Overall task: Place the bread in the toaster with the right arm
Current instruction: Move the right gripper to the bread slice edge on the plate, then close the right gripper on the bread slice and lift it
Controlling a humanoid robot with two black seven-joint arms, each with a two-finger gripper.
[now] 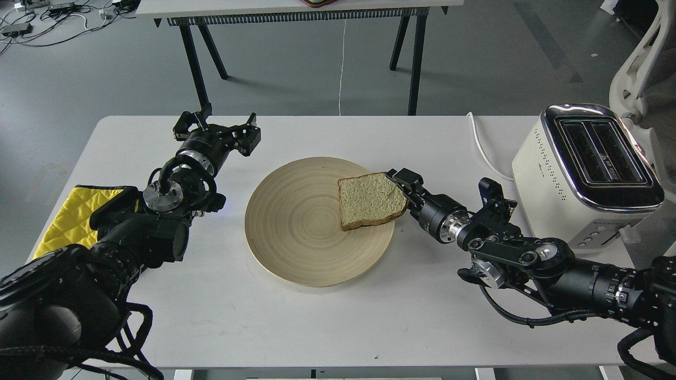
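The bread [372, 199], a pale slice with a brown crust, lies flat on the right part of a round wooden plate [296, 232]. My right arm reaches in from the lower right. My right gripper [401, 186] is at the slice's right crust edge and touches it; its two fingers cannot be told apart. The cream-white toaster [586, 169] with a chrome top and two empty black slots stands at the table's right end. My left gripper [216, 130] is open and empty, left of the plate near the table's far edge.
A yellow quilted cloth [68, 216] lies at the table's left edge under my left arm. The toaster's white cord [480, 145] runs across the table behind my right gripper. Another table's black legs [200, 68] stand beyond.
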